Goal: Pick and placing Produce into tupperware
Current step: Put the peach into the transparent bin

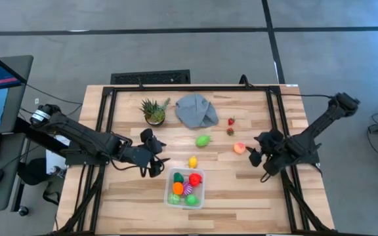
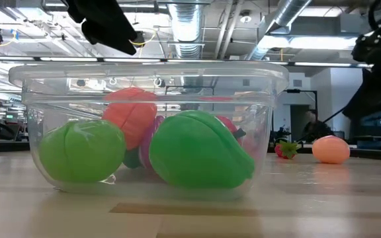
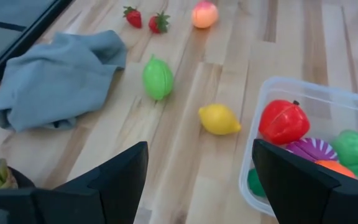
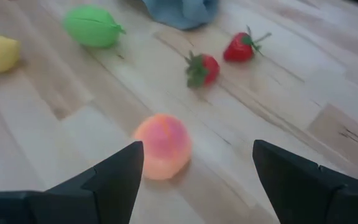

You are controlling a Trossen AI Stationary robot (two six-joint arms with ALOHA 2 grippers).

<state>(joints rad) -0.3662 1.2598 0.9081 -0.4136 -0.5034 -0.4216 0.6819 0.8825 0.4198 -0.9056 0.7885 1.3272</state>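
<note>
Surface: pale wood-plank table [image 1: 241,196], dark frame, grey floor around. Room in low view: ceiling ducts, strip lights.

Grey cloth [image 1: 196,110] and potted plant [image 1: 154,111] at far side.

Tupperware [image 1: 201,194] at near centre, holds several produce pieces, green and red among them.

Loose on table: lemon [image 1: 193,162], green fruit [image 1: 203,140], peach [image 1: 239,148], two strawberries [image 1: 230,126].

Left gripper [image 1: 159,161] left of tupperware, fingers spread, empty.

Right gripper [image 1: 253,156] just beside peach, fingers spread, empty.

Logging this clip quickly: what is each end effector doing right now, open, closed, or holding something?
Left end effector: open, empty, beside the tupperware.
Right end effector: open, empty, near the peach.
</note>
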